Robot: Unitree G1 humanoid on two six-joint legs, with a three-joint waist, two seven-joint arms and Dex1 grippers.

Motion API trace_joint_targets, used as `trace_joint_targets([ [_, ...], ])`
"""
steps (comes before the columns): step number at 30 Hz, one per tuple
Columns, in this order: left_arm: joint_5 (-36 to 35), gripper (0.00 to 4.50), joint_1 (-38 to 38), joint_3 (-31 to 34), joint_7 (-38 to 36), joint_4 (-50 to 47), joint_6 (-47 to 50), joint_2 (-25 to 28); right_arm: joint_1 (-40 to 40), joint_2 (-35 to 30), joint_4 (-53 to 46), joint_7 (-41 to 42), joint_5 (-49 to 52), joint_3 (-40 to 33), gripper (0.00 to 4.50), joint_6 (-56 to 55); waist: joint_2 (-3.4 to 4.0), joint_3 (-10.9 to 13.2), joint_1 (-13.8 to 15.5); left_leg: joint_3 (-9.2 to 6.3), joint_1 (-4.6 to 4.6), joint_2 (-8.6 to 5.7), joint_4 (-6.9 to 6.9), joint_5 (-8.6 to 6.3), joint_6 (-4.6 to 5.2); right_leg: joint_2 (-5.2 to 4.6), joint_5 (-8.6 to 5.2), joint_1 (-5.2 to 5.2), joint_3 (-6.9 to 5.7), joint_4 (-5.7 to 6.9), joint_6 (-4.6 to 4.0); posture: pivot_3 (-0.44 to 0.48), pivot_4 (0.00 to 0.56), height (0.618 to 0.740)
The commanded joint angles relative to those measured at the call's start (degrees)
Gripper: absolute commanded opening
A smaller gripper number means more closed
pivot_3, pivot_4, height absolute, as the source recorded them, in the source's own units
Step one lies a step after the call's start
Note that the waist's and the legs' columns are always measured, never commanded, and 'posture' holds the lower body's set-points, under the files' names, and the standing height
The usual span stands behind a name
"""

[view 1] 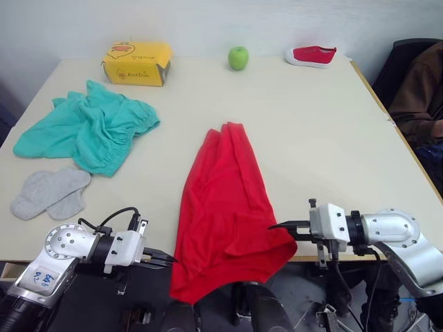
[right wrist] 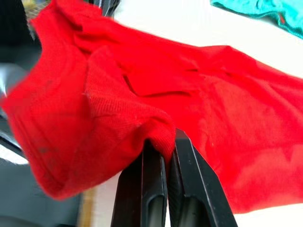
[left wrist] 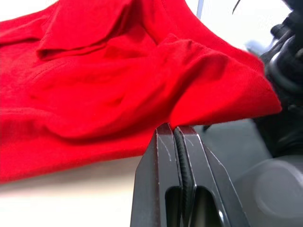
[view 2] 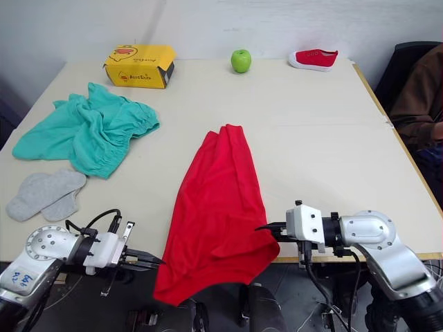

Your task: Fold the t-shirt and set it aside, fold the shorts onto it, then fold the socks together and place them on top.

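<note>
The red t-shirt [view 1: 225,200] lies bunched lengthwise down the middle of the table [view 1: 325,145], its lower end hanging over the front edge. My left gripper [view 1: 168,261] is at the shirt's lower left edge, shut on the fabric [left wrist: 156,85]. On the lower right corner my right gripper [view 1: 277,225] is shut on a fold of the shirt [right wrist: 156,127]. The teal shorts [view 1: 93,131] lie crumpled at the far left. Two grey socks [view 1: 50,192] lie overlapping in front of the shorts.
A yellow box [view 1: 137,63], a green apple [view 1: 238,57] and a small red shoe [view 1: 313,55] stand along the table's back edge. A dark chair with a brown jacket [view 1: 419,90] is beyond the right edge.
</note>
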Motion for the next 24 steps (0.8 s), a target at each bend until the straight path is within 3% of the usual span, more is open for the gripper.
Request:
trace_joint_targets([
  [1,-7.68,0.0,2.66,3.74,-1.43,-7.36,9.68,3.3,2.91,-3.04,-6.52,2.52,7.4,-4.34,0.01,6.35,-0.01,0.01,0.02,0.0,0.0,0.0,0.0,-0.02,0.0,0.0,-0.01,0.0,0.0,-0.02,0.01,0.0,0.15,0.74],
  [6,-14.52,0.0,3.01,8.25,-2.75,-10.74,20.6,6.74,6.98,-7.4,-11.08,6.49,15.0,-8.98,0.01,13.4,-0.03,0.08,0.01,-0.04,-0.04,0.0,-0.01,-0.21,0.28,0.03,-0.05,0.0,0.01,-0.1,0.09,0.0,0.15,0.74],
  [9,-15.3,0.0,-3.08,9.03,-0.31,-7.06,24.63,4.35,2.76,-6.45,-9.16,5.27,16.72,-9.07,0.01,16.74,-0.09,0.13,0.04,-0.06,-0.04,-0.02,0.05,-0.22,0.32,0.08,-0.05,0.04,0.05,-0.13,0.1,0.0,0.15,0.74],
  [12,-16.99,0.0,-14.25,8.76,6.07,-0.46,32.12,-0.59,-5.11,-4.93,-4.56,2.66,20.51,-8.42,0.01,23.81,-0.14,0.18,0.08,-0.12,-0.04,-0.03,0.09,-0.2,0.33,0.14,-0.02,0.14,0.1,-0.28,0.12,0.0,0.15,0.74],
  [18,-12.84,0.0,-35.28,6.9,16.28,16.79,40.88,-12.27,-24.4,2.41,12.49,-3.04,20.61,-5.7,0.01,36.45,-0.21,0.21,0.0,-0.14,-0.04,-0.04,0.22,0.12,0.03,0.15,0.25,0.19,0.1,-0.13,0.12,0.0,0.15,0.74],
  [24,-0.61,0.0,-51.8,4.19,24.61,42.1,35.29,-23.74,-42.5,13.21,40.79,-8.97,5.65,1.27,0.01,35.57,-0.24,0.2,-0.2,0.11,-0.91,-0.07,0.74,0.21,0.12,0.08,0.26,-0.72,0.08,0.39,0.12,0.0,0.15,0.74],
])
